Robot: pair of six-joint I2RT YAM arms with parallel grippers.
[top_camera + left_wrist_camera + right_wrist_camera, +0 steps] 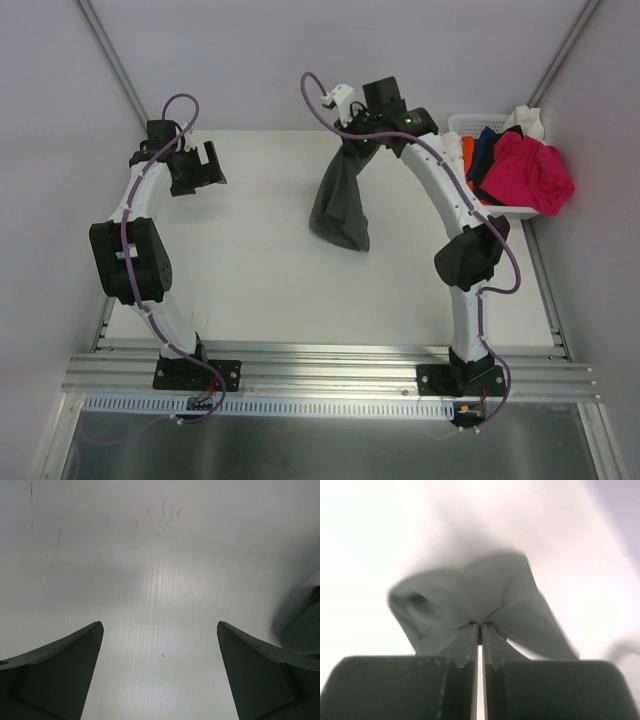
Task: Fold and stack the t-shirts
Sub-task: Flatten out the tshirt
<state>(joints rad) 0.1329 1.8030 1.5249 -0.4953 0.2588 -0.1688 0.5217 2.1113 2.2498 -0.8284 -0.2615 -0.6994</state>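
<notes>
The dark charcoal grey t-shirt (341, 203) hangs bunched from my right gripper (352, 140) above the middle back of the table; its lower end reaches the tabletop. In the right wrist view the right gripper (480, 626) is shut on a pinch of this grey shirt (470, 600), which drapes below it. My left gripper (205, 165) is open and empty above the table's back left. In the left wrist view the left gripper (160, 630) shows both fingers wide apart over bare table. Magenta-pink (530, 172), navy (487, 150), orange (467, 155) and white (526, 121) shirts lie heaped in the basket.
A white plastic basket (466, 125) stands at the table's back right corner, with the shirts spilling over its right side. Grey walls close in the table at the left, back and right. A metal rail (330, 372) runs along the near edge by the arm bases.
</notes>
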